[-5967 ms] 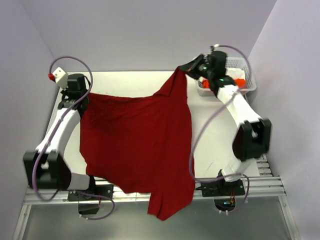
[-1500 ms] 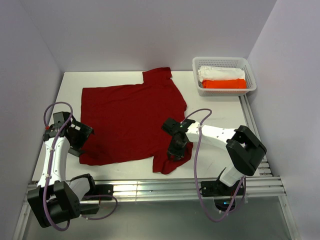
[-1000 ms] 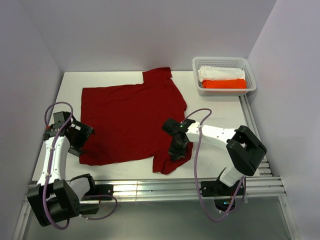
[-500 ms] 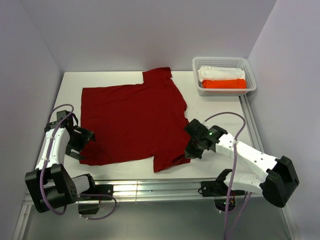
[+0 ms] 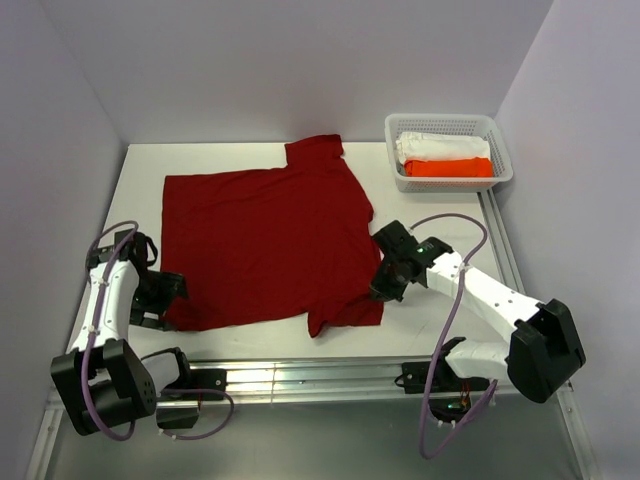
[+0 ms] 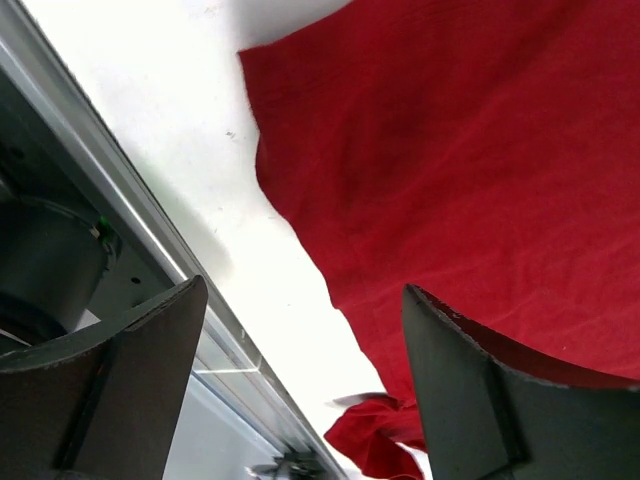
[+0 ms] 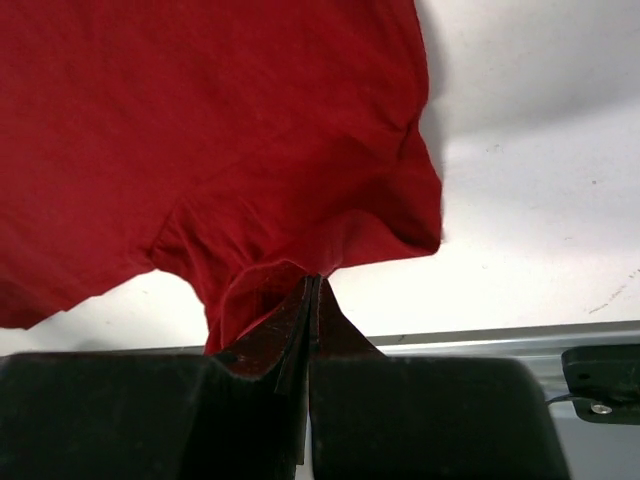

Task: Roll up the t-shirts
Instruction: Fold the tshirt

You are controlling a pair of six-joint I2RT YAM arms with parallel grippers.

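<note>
1. Right gripper point(image 5: 386, 284), clenched on the near sleeve of the plain dark red cloth t-shirt point(image 5: 265, 235), has drawn it rightward.
2. Left gripper point(image 5: 163, 298) hangs released over the near-left hem.
3. The t-shirt lies spread on the white table point(image 5: 145, 165); rolling can probably start.

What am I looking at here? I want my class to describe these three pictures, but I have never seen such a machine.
These are two white robot arms bolted at the near edge of a white table. One picture looks down from above; the other two come from a camera on each wrist. A dark red short-sleeved cloth t-shirt lies spread flat. The right claw is shut, pinching the shirt's edge at its near right corner; the left claw is open above the near left edge, holding nothing. At the far right, a white plastic basket holds a folded white t-shirt and a bright orange one.
</note>
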